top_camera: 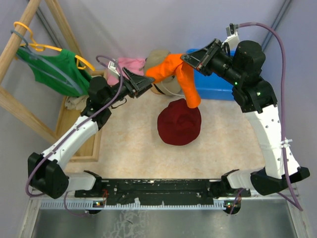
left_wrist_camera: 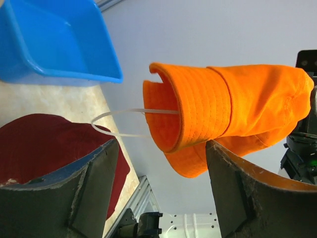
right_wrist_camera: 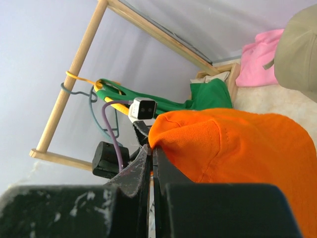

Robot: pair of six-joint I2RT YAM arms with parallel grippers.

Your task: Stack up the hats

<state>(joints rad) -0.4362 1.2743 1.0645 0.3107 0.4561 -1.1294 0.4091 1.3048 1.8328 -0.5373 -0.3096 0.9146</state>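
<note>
The beige tabletop (top_camera: 133,144) carries the dark red hat (top_camera: 179,121) near my left gripper (top_camera: 147,84), the tan cap (top_camera: 158,54) and pink cloth (top_camera: 130,64) beyond it, and the blue bin (top_camera: 214,83) by my right gripper (top_camera: 187,58).

Matt woven-cloth orange bucket hat (left_wrist_camera: 218,104)

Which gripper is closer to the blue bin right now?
Right. The right gripper, shut on the orange bucket hat, hangs at the edge of the blue bin. The left gripper, open, is farther left, at the hat's other end.
</note>
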